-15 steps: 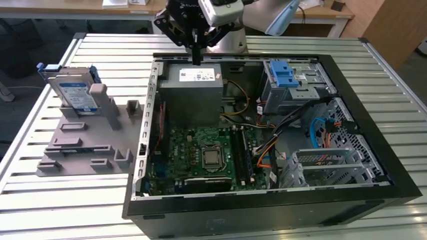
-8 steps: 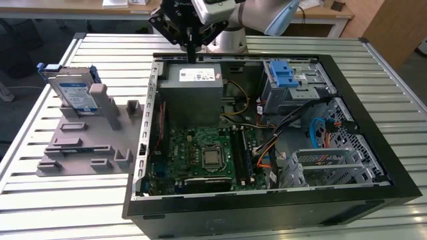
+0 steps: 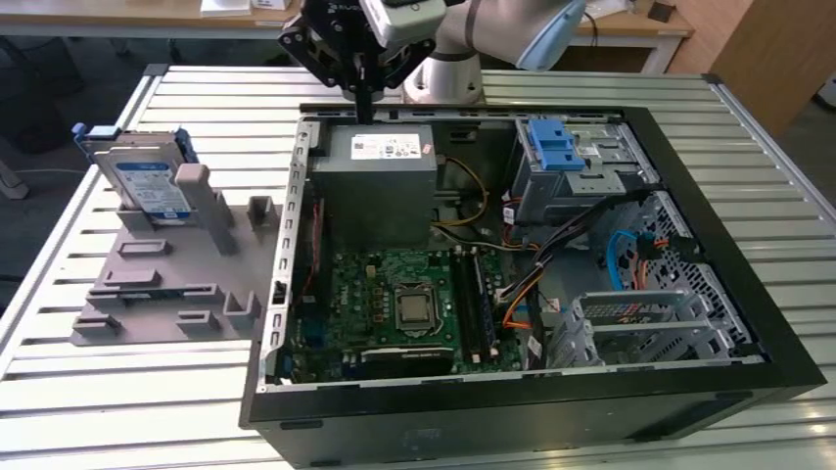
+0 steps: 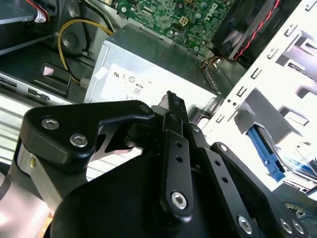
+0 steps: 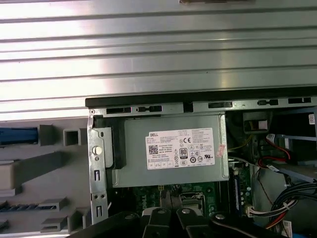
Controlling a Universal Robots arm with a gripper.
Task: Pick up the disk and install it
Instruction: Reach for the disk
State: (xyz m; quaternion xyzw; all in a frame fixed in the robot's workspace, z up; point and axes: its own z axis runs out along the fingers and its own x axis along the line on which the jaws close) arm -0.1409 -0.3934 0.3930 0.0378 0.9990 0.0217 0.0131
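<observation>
From where I stand, the disk point(image 3: 141, 181) has not been picked up. It sits on edge in a grey plastic holder point(image 3: 157, 289) on the slatted table point(image 3: 196, 392), just off the computer case point(image 3: 523, 411) on the exterior view's left. Stood up like that, with its blue rails and upper edge clear of the holder's posts, it seems meant to be taken from above, and nothing hangs over it.

The gripper point(image 3: 362, 98) is well apart from the disk. It hovers over the far rim of the case, above the back edge of the power supply point(image 3: 376, 186). Its fingers look pressed together and hold nothing. In the second wrist view they show as one narrow black bar, the gripper point(image 4: 171, 96) pointing down at the power supply point(image 4: 143, 59).

No bare table shows between the holder and the case's side wall. That wall stands taller than the holder's low blocks, so I judge it the edge to mind on that side.

Inside the case, room is tighter. The drive cage point(image 3: 581, 162) with its blue latch sits in the far corner on the exterior view's right, close against the case walls. Loose cables point(image 3: 555, 245) run just beside and below it, and the circuit board point(image 3: 392, 304) lies open on the floor. The space straight above the cage looks free.
</observation>
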